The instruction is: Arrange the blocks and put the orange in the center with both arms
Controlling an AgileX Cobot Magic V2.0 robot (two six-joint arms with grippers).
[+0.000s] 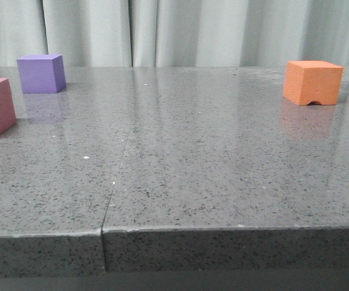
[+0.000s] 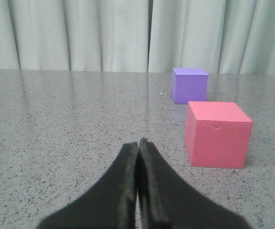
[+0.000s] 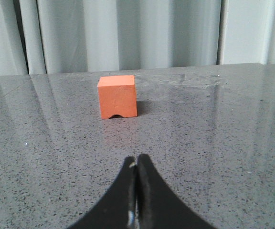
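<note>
Both jaws pressed together, empty: left gripper (image 2: pixel 138 143) near pink cube (image 2: pixel 217 134), right gripper (image 3: pixel 137 160) facing orange (image 3: pixel 118 97).

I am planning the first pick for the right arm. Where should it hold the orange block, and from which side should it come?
Probably from above, closing on the two plain side faces of the orange block. It stands upright and alone on the table, arched notch at the bottom edge facing the right gripper, so grip above the notch. The fingers are shut now and must open first.
</note>
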